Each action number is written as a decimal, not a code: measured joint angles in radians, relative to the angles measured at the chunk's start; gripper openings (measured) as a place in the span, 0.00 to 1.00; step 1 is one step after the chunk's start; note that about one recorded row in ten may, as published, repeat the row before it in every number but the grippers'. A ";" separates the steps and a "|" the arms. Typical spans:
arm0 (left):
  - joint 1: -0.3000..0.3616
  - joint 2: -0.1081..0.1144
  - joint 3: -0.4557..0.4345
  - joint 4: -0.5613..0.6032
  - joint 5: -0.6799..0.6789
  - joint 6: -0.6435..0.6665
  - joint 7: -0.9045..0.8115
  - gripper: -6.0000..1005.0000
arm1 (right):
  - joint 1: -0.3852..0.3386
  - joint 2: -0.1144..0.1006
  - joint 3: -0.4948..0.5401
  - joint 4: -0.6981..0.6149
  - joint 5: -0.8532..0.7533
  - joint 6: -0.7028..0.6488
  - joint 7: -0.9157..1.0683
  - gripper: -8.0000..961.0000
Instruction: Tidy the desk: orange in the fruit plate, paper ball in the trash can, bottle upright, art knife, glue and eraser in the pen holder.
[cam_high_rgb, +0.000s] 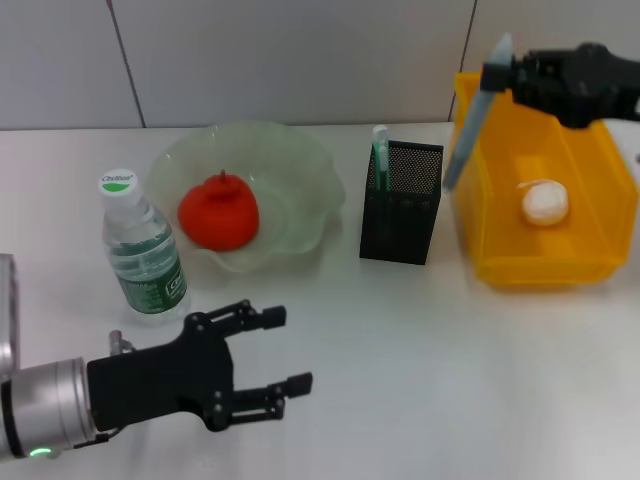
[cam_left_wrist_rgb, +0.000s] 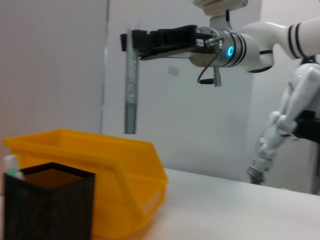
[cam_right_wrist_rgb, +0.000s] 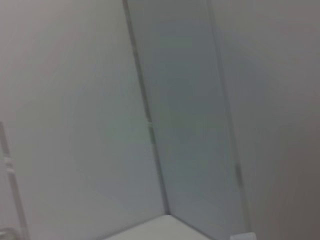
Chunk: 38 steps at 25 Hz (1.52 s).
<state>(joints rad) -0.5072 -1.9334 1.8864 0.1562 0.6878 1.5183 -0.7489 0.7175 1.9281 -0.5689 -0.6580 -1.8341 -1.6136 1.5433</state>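
Note:
My right gripper (cam_high_rgb: 503, 77) is high at the back right, shut on the grey art knife (cam_high_rgb: 468, 128), which hangs over the left wall of the yellow trash can (cam_high_rgb: 497, 205). In the left wrist view the art knife (cam_left_wrist_rgb: 130, 85) hangs straight down from that gripper (cam_left_wrist_rgb: 132, 41) above the trash can (cam_left_wrist_rgb: 105, 167). The paper ball (cam_high_rgb: 544, 201) lies in the can. The glue (cam_high_rgb: 380, 152) stands in the black pen holder (cam_high_rgb: 402, 208). The orange (cam_high_rgb: 219, 212) sits in the fruit plate (cam_high_rgb: 303, 160). The bottle (cam_high_rgb: 143, 255) stands upright. My left gripper (cam_high_rgb: 292, 349) is open, low at the front left. The eraser is out of view.
The pen holder (cam_left_wrist_rgb: 50, 205) stands just in front of the trash can in the left wrist view, with the glue's tip (cam_left_wrist_rgb: 12, 166) showing at its corner. The right wrist view shows only a pale wall. A white wall backs the table.

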 joint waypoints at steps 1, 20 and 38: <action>0.007 0.001 -0.015 0.000 0.000 -0.001 0.001 0.82 | 0.009 0.002 -0.010 -0.002 -0.003 0.028 0.001 0.16; 0.051 0.007 -0.084 0.009 0.006 0.003 0.000 0.82 | 0.077 0.117 -0.215 0.023 -0.011 0.464 -0.032 0.19; 0.050 0.013 -0.084 0.005 0.007 0.003 -0.004 0.82 | 0.064 0.129 -0.252 0.058 0.015 0.527 -0.033 0.31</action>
<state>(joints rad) -0.4570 -1.9205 1.8024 0.1616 0.6950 1.5218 -0.7526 0.7814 2.0573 -0.8211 -0.6002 -1.8196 -1.0869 1.5102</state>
